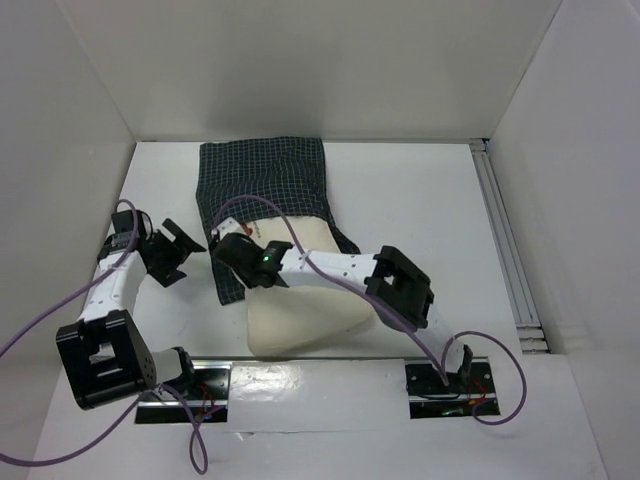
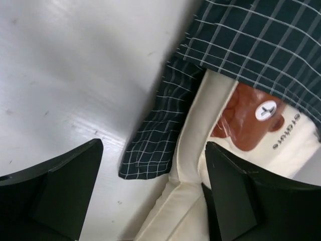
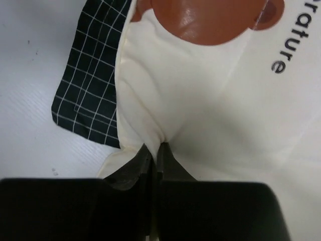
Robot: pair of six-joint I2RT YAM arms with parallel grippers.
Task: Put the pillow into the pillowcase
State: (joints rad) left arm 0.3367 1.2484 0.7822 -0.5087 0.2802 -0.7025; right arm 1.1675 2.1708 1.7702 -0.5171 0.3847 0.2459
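Observation:
The cream pillow (image 1: 305, 315) lies mid-table with its far end tucked into the dark checked pillowcase (image 1: 265, 180); a brown print and lettering show on it in the wrist views. My right gripper (image 1: 232, 250) is shut, pinching a fold of the pillow (image 3: 200, 100) near its left edge, beside a flap of pillowcase (image 3: 90, 95). My left gripper (image 1: 185, 250) is open and empty just left of the pillow; in its view the pillowcase corner (image 2: 150, 145) and the pillow edge (image 2: 193, 145) lie between its fingers (image 2: 65, 186).
White walls enclose the table on the left, back and right. A metal rail (image 1: 505, 250) runs along the right side. Purple cables (image 1: 40, 320) trail from both arms near the front edge.

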